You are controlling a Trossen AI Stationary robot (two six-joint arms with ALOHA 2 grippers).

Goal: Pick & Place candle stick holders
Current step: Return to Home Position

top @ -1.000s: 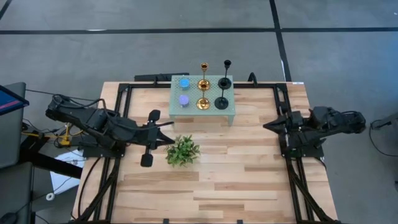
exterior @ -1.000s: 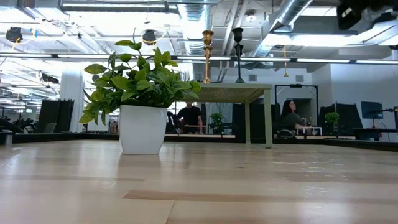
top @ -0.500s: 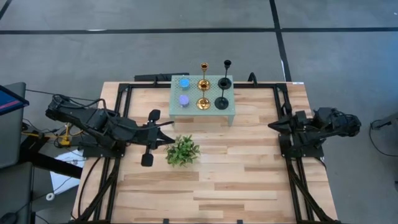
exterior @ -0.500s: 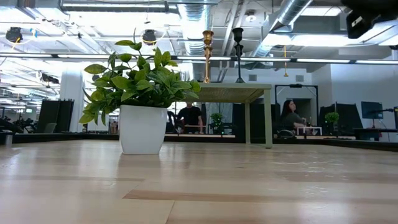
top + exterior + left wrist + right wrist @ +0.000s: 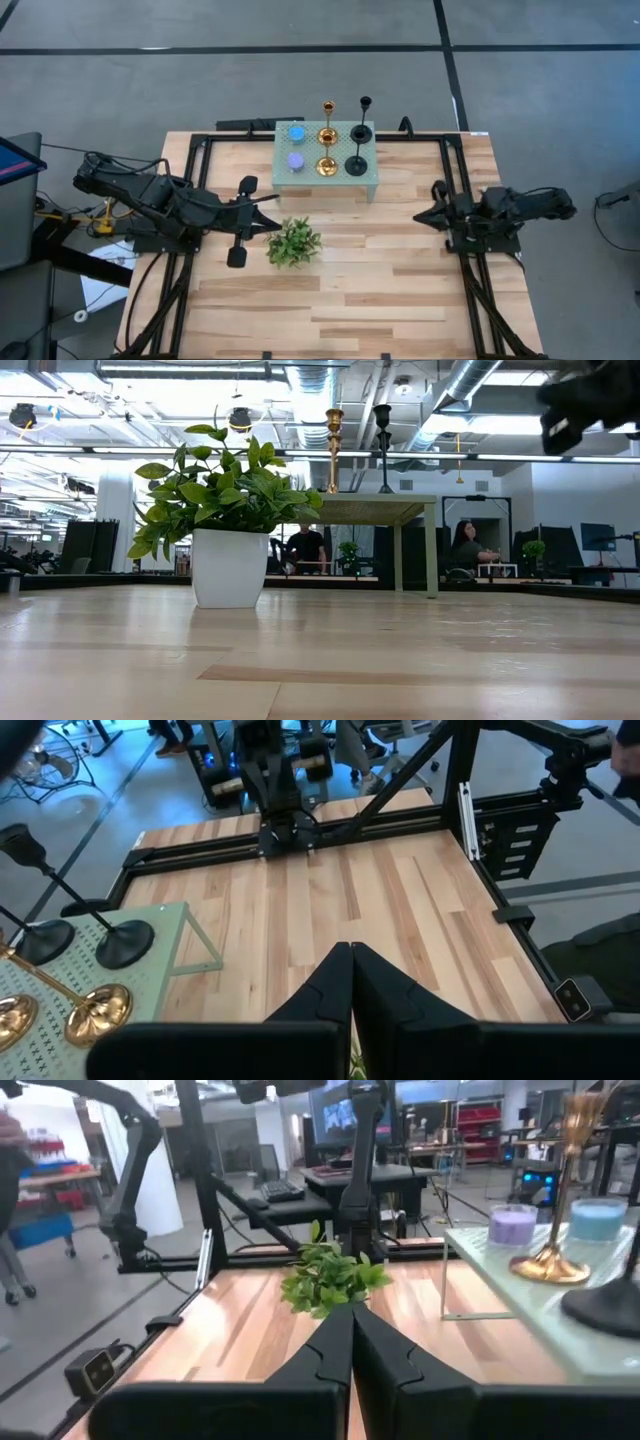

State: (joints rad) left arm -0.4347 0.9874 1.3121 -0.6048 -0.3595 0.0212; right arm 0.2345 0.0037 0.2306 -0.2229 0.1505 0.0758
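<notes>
**A:** Claws first, quick.

**B:** The left claw [image 5: 350,952] is hanging over the left side of the worktop [image 5: 380,290], fingers pressing together, gripping nothing. The right claw [image 5: 350,1312] is hovering over the right side, also clenched and empty.

**A:** Holders?

**B:** All four are standing upright on the small green shelf [image 5: 374,172] at the far edge of the worktop. The rear gold holder [image 5: 327,134] and front gold holder [image 5: 325,167] are sitting mid-shelf. The rear black holder [image 5: 360,133] and front black holder [image 5: 355,166] are standing just to their right. The blue candle [image 5: 297,133] and purple candle [image 5: 296,160] are sitting on the left part.

**A:** View differences?

**B:** The high view is showing all six pieces. The low view is catching only two stems, one gold and one black, rising above the shelf top. The left wrist view is showing all four bases. The right wrist view is showing both candles, one gold base and one black base.

**A:** Anything in the way?

**B:** The potted plant [image 5: 293,243] is sitting in front of the shelf, near the left claw. In the low view it is covering the shelf's left end. A seated person [image 5: 466,547] is showing in the room behind.
</notes>
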